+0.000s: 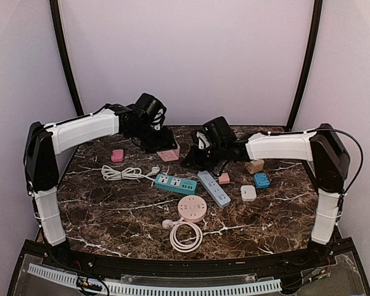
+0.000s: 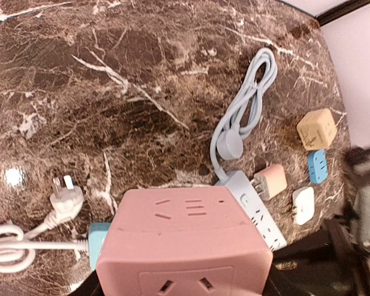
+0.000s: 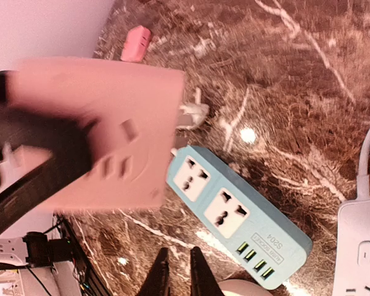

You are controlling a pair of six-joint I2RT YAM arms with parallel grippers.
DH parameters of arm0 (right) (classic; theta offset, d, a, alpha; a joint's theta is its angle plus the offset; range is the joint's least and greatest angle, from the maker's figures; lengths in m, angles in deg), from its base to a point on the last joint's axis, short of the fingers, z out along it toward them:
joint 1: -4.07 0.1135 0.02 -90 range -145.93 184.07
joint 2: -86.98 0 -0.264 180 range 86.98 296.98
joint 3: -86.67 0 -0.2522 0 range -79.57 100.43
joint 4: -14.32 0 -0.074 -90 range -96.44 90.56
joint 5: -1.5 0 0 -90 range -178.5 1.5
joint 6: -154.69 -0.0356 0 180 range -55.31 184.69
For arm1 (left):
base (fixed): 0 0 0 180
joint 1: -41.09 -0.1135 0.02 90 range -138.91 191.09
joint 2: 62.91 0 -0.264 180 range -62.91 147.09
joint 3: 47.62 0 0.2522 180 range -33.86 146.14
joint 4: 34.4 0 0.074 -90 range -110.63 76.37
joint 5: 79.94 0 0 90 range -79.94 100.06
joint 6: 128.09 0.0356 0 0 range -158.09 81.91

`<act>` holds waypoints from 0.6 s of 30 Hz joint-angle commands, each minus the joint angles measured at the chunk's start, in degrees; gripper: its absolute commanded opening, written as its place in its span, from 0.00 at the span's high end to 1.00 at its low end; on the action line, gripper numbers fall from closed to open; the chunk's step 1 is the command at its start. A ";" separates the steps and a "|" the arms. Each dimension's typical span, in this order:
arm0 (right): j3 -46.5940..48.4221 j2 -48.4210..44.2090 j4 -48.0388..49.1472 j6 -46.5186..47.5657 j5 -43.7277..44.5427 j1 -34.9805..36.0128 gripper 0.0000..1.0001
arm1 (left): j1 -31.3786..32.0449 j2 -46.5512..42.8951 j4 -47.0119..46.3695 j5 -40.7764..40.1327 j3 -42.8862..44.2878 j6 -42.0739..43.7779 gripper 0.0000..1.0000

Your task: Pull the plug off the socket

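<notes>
Pink cube socket [image 2: 185,243] is held up over back centre of surface [image 2: 111,74], clamped in left end effector [image 1: 162,145]. Rigid plastic, probably light, with smooth faces; likely to slip unless braced. No plug shows on the faces in view, so cannot tell where to grip. Right end effector [image 3: 178,262] near cube, fingers almost together, nothing between. Teal strip [image 3: 234,213] and loose white plug [image 2: 65,200] lie on the surface below, clear of the pull.

Bright, even, soft overhead light, shadows faint and short, small white glare spots on polished bench [image 2: 13,177], left wrist view sharp except smeared right edge, right wrist view motion-blurred across pink socket cube [image 3: 111,123], top view clear.
</notes>
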 commanded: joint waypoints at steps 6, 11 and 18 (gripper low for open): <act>-1.63 -12.66 -5.72 9.22 9.72 0.04 0.61 | -12.67 3.23 -14.49 21.83 -0.76 -2.70 1.00; -5.39 -19.25 -8.12 11.12 13.10 -0.91 0.36 | -16.10 10.65 -17.01 28.05 2.35 -4.09 0.96; -11.03 -26.04 -8.99 11.87 14.95 -2.85 0.27 | -18.02 17.64 -18.91 33.39 5.50 -4.89 0.94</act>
